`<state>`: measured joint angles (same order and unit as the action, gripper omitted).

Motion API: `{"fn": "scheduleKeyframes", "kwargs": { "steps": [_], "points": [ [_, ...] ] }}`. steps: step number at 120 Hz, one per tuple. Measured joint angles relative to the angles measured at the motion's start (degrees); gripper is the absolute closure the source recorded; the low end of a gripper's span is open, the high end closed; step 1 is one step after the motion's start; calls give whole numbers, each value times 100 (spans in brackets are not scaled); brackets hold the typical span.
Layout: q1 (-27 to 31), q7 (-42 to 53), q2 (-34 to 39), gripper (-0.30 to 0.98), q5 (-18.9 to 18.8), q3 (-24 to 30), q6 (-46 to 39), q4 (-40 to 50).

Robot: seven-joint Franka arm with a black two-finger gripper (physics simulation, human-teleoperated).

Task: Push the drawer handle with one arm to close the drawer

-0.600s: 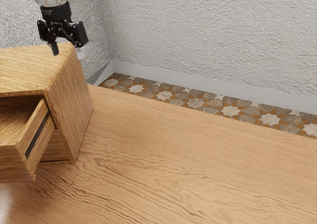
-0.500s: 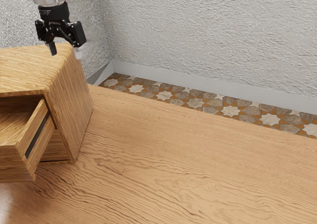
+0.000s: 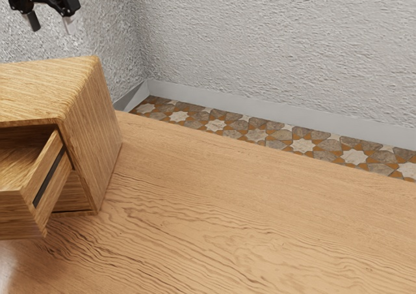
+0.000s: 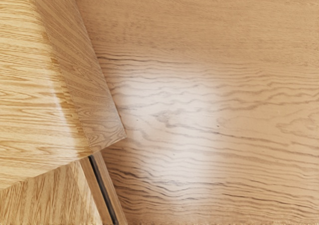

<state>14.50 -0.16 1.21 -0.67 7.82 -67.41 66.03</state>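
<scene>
Rising wall (image 3: 260, 40): rough, pale grey, with a smooth skirting (image 3: 260, 105) and star-patterned floor tiles (image 3: 257, 135) along its foot
Table (image 3: 260, 229): broad, wooden, wavy-grained; in the wrist view a pale sheen (image 4: 169, 120) lies beside the cabinet
Cabinet (image 3: 91, 131): wooden, upright on the table, at the exterior view's left; top lighter than its side in the wrist view
Drawer (image 3: 16, 209): pulled out from the cabinet's front, above a lower panel (image 3: 78, 191), so the task's thing stands open; one wooden side wall and part of the inside are visible
Gripper (image 3: 51, 31): black, raised above and behind the cabinet in the exterior view, apart from the drawer; released, fingers (image 3: 34, 22) spread with nothing between them
Groove (image 3: 49, 180): dark, running lengthwise along the drawer's outer side
</scene>
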Motion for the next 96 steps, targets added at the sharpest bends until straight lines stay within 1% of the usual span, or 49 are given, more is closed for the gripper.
{"fn": "scheduleKeyframes", "kwargs": {
  "steps": [10, 14, 22, 35, 43, 50, 59, 73, 85, 96],
  "points": [
    [14, -4, 107, 0, -10, 94, 35, 54],
    [43, -6, 336, 0, -16, 161, -13, 366],
    [-153, -8, 1285, 0, -15, 199, -285, 1837],
    [-72, -12, 2558, 0, 30, 214, -871, 4016],
    [10, -14, 3104, 0, 89, 203, -1231, 4975],
    [71, -15, 3461, 0, 149, 210, -1504, 5628],
    [171, -13, 3930, 0, 208, 219, -1795, 6201],
    [213, -101, 4536, 0, 256, 401, -2056, 6714],
    [334, -212, 5085, 0, 333, 290, -2184, 7302],
    [529, -335, 5450, 0, 397, 256, -2207, 7630]
  ]
}}
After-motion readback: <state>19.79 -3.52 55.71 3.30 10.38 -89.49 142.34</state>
